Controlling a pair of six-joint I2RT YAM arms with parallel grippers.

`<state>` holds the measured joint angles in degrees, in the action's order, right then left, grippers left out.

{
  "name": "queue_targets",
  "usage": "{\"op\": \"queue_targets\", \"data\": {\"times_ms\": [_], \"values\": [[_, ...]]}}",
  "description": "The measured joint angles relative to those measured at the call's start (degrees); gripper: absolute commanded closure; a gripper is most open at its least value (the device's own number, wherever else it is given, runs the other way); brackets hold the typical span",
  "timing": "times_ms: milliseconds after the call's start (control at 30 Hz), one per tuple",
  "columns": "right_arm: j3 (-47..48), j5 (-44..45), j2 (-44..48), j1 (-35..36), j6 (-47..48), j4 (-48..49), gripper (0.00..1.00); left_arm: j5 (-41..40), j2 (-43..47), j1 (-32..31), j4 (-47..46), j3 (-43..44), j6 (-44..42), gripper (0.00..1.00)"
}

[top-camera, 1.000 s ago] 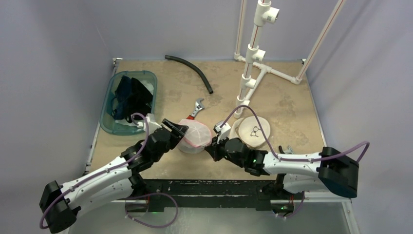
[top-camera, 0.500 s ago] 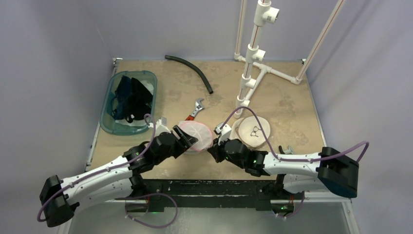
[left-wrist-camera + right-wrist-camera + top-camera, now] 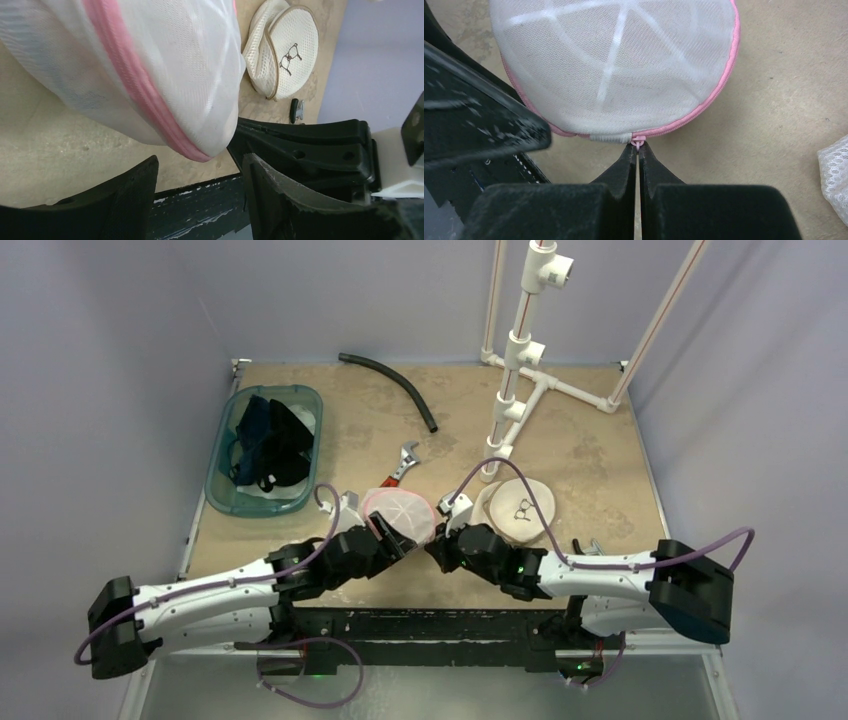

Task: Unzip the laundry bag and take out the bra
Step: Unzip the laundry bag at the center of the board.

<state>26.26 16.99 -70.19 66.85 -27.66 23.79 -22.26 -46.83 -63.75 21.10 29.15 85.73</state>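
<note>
Laundry bag (image 3: 400,512) of white mesh, dome-shaped with a pink zipper band round its rim, sits low in the centre of the top view, on the tan table (image 3: 590,440) between the two arms. In the right wrist view it fills the upper half of the frame, and the zipper looks closed all the way round. No bra can be made out through the mesh.

At the bag's near edge, the small pink zipper pull (image 3: 637,143) is pinched between the tips of the right gripper (image 3: 637,150), whose jaws are pressed fully together on it. The left gripper (image 3: 200,167) stands with its jaws wide apart at the bag's lower left edge. In the left wrist view the pink seam hangs just above the gap between them, and nothing is clamped.

The step in hand appears to be the unzipping, with the pull gripped but the opening not yet begun. The next move likely calls for the left jaws to close on the bag's rim to anchor it. The right arm could then draw the pull along the curved pink band.

Further out, a second round mesh bag (image 3: 520,508) with beige trim lies right of centre. A teal bin (image 3: 225,475) of dark clothes sits at the left.
</note>
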Motion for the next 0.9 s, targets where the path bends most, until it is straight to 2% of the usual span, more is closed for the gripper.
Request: {"op": "queue_targets", "data": {"times_ms": [100, 300, 433, 467, 633, 900], "values": [[0.22, 0.00, -0.04, 0.00, 0.07, 0.00, 1.00, -1.70, -4.26, -1.81, -3.43, -0.02, 0.96, 0.49], [0.63, -0.02, 0.22, 0.00, 0.09, -0.83, 1.00, -6.32, -7.34, -2.08, -8.39, -0.42, 3.32, 0.66], [0.63, 0.00, 1.42, 0.00, 0.13, -1.62, 1.00, -8.61, -8.48, -2.08, -9.84, -0.81, 3.93, 0.95], [0.63, 0.00, 1.90, 0.00, 0.22, -1.77, 1.00, -9.05, -8.81, -2.08, -10.08, -0.87, 4.11, 1.00], [0.63, 0.09, 3.45, 0.00, 0.37, -3.41, 1.00, -10.69, -7.76, -2.32, -10.38, -1.25, 4.70, 1.00], [0.63, 1.60, 7.41, 0.26, -0.33, -5.01, 1.00, -12.22, 1.66, -1.40, -8.00, -1.97, 2.25, 1.00]]}}
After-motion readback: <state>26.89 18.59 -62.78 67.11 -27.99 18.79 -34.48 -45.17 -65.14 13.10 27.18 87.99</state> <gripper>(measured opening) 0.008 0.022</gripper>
